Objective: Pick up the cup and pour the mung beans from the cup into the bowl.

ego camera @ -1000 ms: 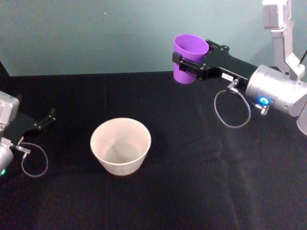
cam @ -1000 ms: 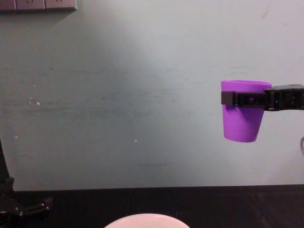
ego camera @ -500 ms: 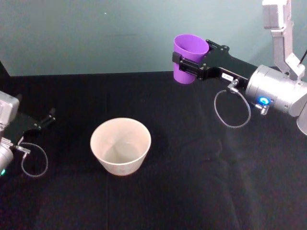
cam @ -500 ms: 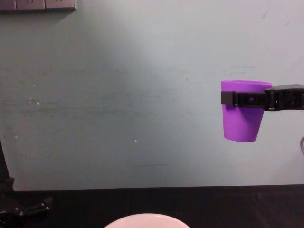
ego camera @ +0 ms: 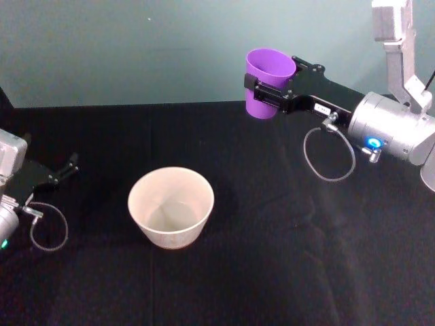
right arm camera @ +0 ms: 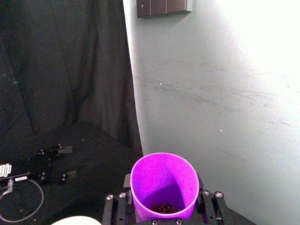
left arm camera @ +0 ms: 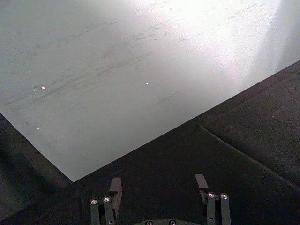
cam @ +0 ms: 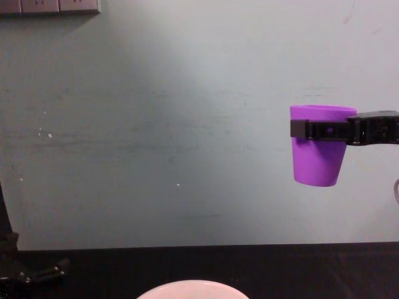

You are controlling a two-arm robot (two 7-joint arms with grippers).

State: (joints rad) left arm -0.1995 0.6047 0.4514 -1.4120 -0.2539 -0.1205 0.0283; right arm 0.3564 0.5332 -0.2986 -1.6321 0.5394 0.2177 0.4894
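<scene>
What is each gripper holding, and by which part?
The right gripper holds the purple cup upright, clamped around its upper wall just below the rim. The left gripper is open, holding nothing.

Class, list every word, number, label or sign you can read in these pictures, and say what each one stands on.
No text here can be read.
On the right gripper: a white label, too small to read.
On the left gripper: two white tags, too small to read.
On the cup and the bowl: plain, no print.
</scene>
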